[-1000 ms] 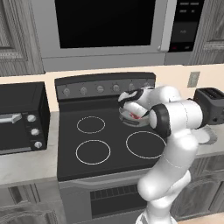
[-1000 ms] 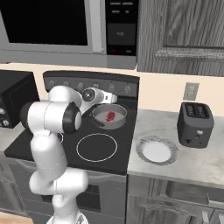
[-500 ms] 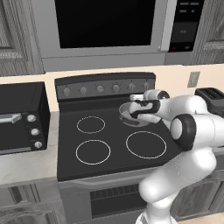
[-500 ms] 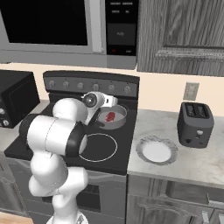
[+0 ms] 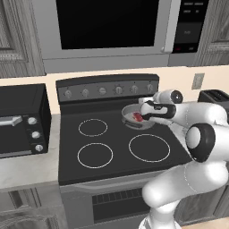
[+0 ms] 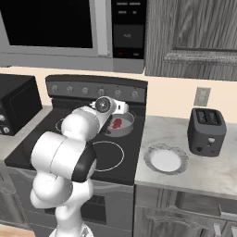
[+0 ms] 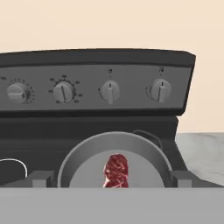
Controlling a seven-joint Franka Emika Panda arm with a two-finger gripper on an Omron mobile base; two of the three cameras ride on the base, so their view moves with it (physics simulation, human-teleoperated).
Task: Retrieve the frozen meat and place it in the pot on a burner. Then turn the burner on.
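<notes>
Frozen meat [image 7: 116, 170] lies in the pot [image 7: 87, 151], just ahead between the released, empty jaws.

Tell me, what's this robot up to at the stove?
It is cooking. The frozen meat already lies in the pot on the stove's back right burner. The gripper is open, just above the pot, and faces the row of knobs on the back panel. None is being touched yet.

The white arm's end effector [image 5: 142, 112] has drawn back from the shallow grey metal pot [image 5: 132, 116] — wrist turned level, facing the stove's knobs [image 7: 161, 89].
</notes>
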